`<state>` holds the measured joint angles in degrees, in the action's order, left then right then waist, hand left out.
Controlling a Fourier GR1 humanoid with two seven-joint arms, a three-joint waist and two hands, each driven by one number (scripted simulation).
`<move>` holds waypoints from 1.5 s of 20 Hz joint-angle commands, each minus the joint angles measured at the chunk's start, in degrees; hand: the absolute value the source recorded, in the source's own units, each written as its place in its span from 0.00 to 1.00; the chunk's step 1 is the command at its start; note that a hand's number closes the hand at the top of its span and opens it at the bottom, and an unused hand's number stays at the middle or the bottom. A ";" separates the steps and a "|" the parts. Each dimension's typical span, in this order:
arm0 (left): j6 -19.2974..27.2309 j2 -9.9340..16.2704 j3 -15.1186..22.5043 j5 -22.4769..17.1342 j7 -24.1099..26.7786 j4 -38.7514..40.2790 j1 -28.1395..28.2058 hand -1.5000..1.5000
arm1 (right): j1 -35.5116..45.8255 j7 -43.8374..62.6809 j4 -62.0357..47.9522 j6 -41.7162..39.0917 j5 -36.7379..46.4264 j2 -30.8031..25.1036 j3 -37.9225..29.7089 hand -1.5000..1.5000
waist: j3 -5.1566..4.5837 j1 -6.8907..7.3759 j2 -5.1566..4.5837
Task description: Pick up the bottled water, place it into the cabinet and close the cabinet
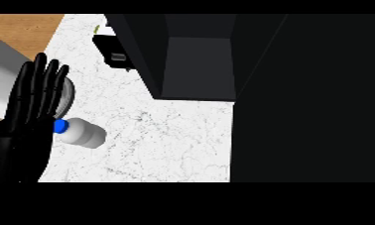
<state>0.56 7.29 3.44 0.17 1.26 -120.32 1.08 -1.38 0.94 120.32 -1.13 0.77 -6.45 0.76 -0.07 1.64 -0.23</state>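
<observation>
The bottled water [86, 134] stands upright on the white marble counter [168, 140], a white bottle with a blue cap [61, 126] pointing up. My left hand [29, 115] stands at the left edge, open with fingers straight and pointing up. The cap sits right against the hand's right edge, and no finger curls round the bottle. The dark cabinet [198, 65] stands behind the counter's middle with its inside showing. My right hand shows nowhere.
A tall dark panel [300, 100] fills the right side, from the cabinet down to the lower edge. A small black object [111, 50] sits left of the cabinet. A grey round rim [68, 92] shows behind my left fingers. Wood floor [29, 28] lies at top left.
</observation>
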 commanded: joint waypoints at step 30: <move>-21.23 2.78 -32.53 -49.73 -10.28 -17.32 36.53 0.00 | -38.33 3.21 28.93 -14.01 -15.56 -1.01 3.18 0.00 | 0.08 -1.69 0.65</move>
<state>-20.06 8.36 -25.03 -41.31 -6.90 -132.32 35.63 -35.13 1.35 139.31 -14.84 -11.66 -7.18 4.32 -0.01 0.04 0.39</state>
